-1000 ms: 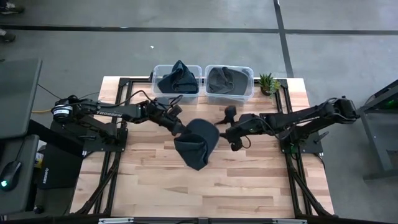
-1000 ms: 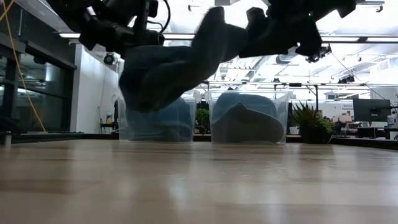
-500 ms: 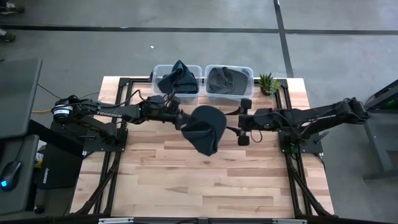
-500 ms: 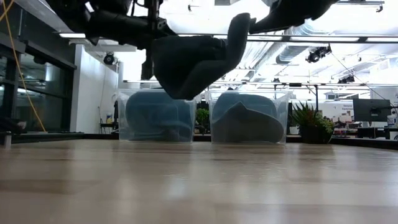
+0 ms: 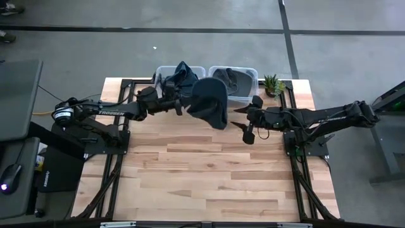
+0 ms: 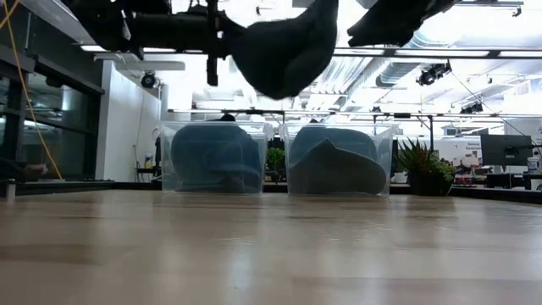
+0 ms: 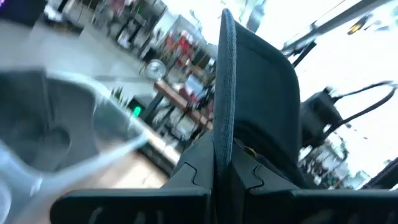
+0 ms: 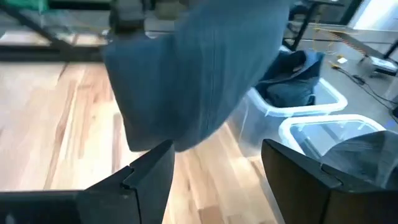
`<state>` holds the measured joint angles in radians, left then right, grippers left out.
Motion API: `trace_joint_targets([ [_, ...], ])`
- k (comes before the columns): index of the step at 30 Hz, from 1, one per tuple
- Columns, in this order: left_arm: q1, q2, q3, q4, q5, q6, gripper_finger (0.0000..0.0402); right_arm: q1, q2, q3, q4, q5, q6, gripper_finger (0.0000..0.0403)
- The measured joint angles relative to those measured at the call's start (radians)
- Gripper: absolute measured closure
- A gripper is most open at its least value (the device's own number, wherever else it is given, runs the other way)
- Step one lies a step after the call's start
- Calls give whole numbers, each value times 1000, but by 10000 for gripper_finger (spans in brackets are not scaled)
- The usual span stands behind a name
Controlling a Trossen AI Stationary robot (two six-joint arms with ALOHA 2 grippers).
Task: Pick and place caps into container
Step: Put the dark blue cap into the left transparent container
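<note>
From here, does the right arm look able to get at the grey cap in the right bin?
Probably yes. The right gripper hangs with jaws open, empty, beside the right bin, whose top is open over the grey cap. The dark cap held by the left gripper overhangs the bin's near left corner and may crowd it.

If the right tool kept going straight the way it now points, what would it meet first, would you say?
Probably the dark cap hanging from the left tool. It fills the view just ahead of the open right tool; the bins lie beyond. Depth is unclear.

A small potted plant [image 5: 273,83] (spiky green leaves) occupies the table's [image 5: 209,183] corner.
</note>
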<state>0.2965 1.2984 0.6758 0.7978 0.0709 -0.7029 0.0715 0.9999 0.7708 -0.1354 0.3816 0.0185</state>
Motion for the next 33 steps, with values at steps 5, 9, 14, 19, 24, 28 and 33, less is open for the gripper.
trace_joint_targets([
  [5, 32, 0, 0, 60, 1, 25, 400, -1, 25, 0, 81, 6, 3, 167],
  [9, 58, 0, 0, 128, -2, 50, 400, -1, 50, 0, 138, 30, 2, 167],
  [14, 85, 0, 0, 164, -3, 103, 400, -12, 88, 0, 224, 84, 0, 167],
  [19, 113, 0, 0, 211, 6, 135, 400, -42, 145, 0, 372, 88, -24, 166],
  [24, 131, 0, 0, 205, 17, 179, 400, -68, 194, 0, 441, 79, -44, 165],
  [28, 151, 0, 0, 217, 45, 183, 400, -87, 218, 0, 508, 74, -53, 150],
  [33, 164, 0, 0, 258, 75, 202, 400, -126, 256, 0, 572, 44, -55, 116],
])
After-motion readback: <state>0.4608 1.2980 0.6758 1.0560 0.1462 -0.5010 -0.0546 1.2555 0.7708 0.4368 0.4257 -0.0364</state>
